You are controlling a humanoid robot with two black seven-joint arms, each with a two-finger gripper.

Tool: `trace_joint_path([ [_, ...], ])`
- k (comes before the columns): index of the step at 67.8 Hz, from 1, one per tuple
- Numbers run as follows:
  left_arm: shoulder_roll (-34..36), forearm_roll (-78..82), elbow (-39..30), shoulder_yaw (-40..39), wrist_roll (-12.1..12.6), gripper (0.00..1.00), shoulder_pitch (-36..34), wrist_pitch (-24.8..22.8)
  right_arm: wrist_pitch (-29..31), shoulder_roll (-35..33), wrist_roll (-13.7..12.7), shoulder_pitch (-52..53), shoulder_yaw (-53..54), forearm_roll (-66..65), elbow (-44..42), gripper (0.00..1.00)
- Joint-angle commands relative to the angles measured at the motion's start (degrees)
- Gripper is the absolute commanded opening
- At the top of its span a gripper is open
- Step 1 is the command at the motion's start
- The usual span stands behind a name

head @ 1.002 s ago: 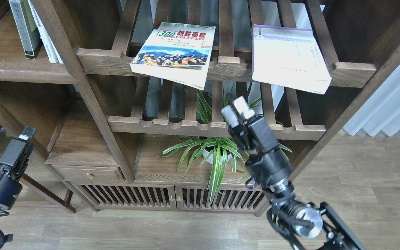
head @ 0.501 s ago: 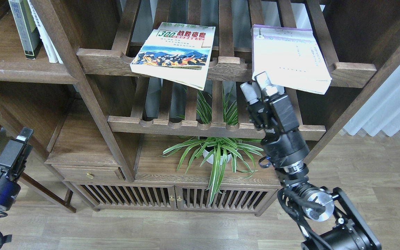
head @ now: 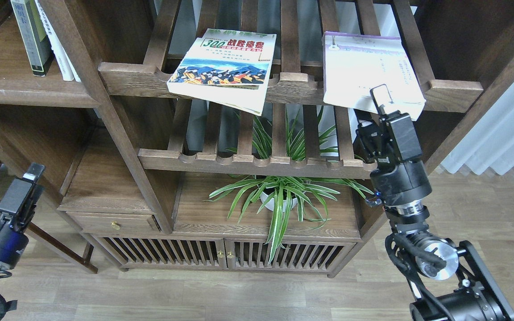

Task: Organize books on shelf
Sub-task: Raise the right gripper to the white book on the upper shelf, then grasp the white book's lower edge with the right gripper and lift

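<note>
The white book with a purple top band (head: 368, 67) lies flat on the upper slatted rack, its front edge overhanging the rail. My right gripper (head: 371, 106) is open at that front edge: one finger (head: 380, 96) lies over the cover, the other is hidden under the book. The cream "300" book (head: 226, 67) lies flat on the same rack to the left, also overhanging. The black-grey book with a yellow-green panel (head: 28, 35) stands upright on the solid shelf (head: 29, 91) at top left. My left gripper (head: 31, 171) hangs low at the left, holding nothing.
Thin white-spined books (head: 58, 42) stand beside the black-grey book. A second slatted rack (head: 257, 162) lies below the upper one. A potted spider plant (head: 279, 196) stands on the cabinet top under the racks. A white curtain (head: 502, 133) hangs at the right.
My right gripper has risen and moved right, from near the front left corner of the white book to farther along its front edge. The left arm has barely moved. The books have not moved.
</note>
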Motion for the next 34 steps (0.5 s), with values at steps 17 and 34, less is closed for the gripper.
trace_joint_path([
  [17, -0.1, 0.0, 0.0, 0.1, 0.2, 0.97, 0.0, 0.0, -0.6, 0.3, 0.1, 0.1, 0.2, 0.0, 0.1, 0.84],
  [34, -0.1, 0.0, 0.0, 0.1, 0.1, 0.97, 0.1, 0.0, -3.8, 0.3, 0.2, 0.5, 0.2, -0.1, 0.1, 0.82],
])
